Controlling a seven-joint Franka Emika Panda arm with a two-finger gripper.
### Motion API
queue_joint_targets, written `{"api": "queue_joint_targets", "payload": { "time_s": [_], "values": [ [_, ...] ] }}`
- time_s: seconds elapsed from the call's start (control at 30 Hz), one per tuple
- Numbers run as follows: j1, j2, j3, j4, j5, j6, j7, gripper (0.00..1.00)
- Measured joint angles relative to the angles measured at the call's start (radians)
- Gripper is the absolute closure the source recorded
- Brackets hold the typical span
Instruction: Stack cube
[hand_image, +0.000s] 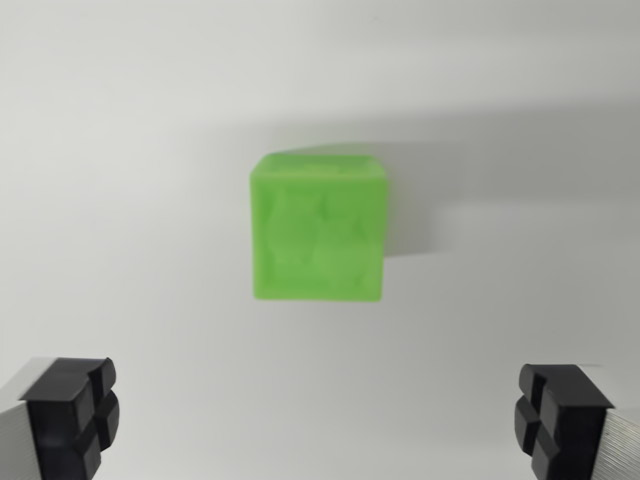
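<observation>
A bright green cube (318, 228) with an embossed face sits on the white surface (120, 150) in the middle of the wrist view. My gripper (318, 425) is open, hovering above and nearer the camera than the cube. Its black left fingertip (75, 415) shows at the bottom left corner and its black right fingertip (560, 420) at the bottom right. Nothing is between the fingers. No second cube is in view.
A soft grey shadow (480, 150) lies across the surface to the wrist view's right of the cube and behind it.
</observation>
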Motion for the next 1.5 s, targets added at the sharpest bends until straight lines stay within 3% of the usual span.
{"api": "queue_joint_targets", "payload": {
  "time_s": [0.47, 0.8, 1.23, 1.5],
  "values": [
    [-0.001, 0.141, 0.007, 0.001, 0.026, 0.137, -0.018, 0.0],
    [-0.011, 0.236, 0.02, 0.015, 0.04, 0.216, -0.029, 0.0],
    [-0.025, 0.318, 0.036, 0.038, 0.043, 0.278, -0.032, 0.0],
    [-0.03, 0.338, 0.041, 0.044, 0.043, 0.292, -0.032, 0.0]
  ]
}}
